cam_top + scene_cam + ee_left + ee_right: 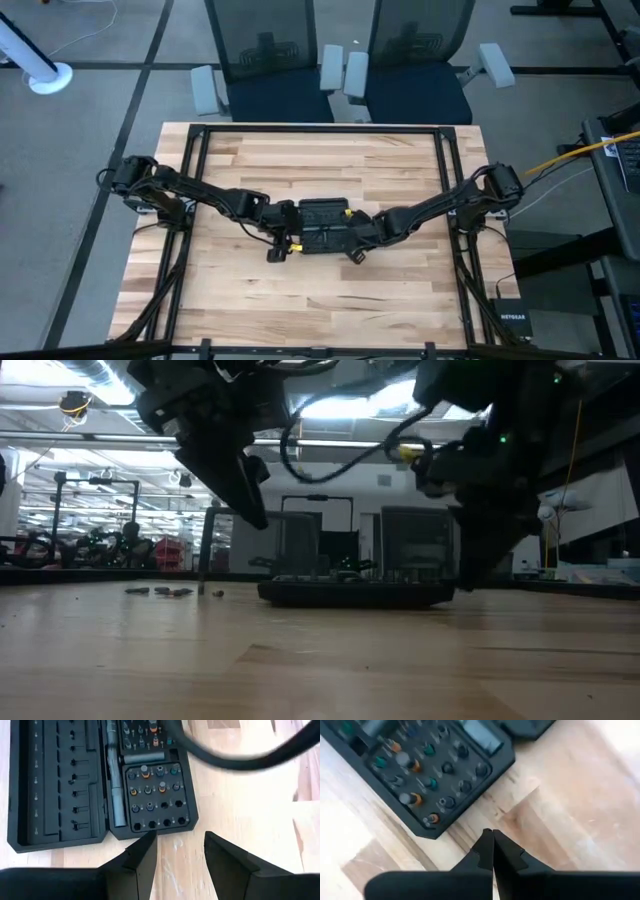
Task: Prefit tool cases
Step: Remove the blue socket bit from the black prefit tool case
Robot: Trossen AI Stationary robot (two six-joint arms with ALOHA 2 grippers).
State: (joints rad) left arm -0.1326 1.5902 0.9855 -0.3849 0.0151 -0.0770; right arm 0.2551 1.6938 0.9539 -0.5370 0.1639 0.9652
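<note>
We start with the wooden table [400,300], and on it the tool case [322,226] lies opened flat at the middle, both halves face up. From the left wrist view, one half of the tool case [60,785] shows long empty slots, and the other holds a grid of bit sockets, several filled with coloured-collared bits and the row nearest the edge empty. A few loose bits [165,591] lie on the wood to one side of the case, well apart from it.

Our two arms flank the case. The left gripper [180,852] hovers just beside the case's socket half with its fingers spread and nothing between them. The right gripper [492,845] sits just off the case's opposite edge, pinched fully together and holding nothing.

We judge that we are mid-fit: the case is laid open and partly stocked. The next move likely calls for the left gripper to go to a loose bit and close on it, then seat it upright in an empty socket.
</note>
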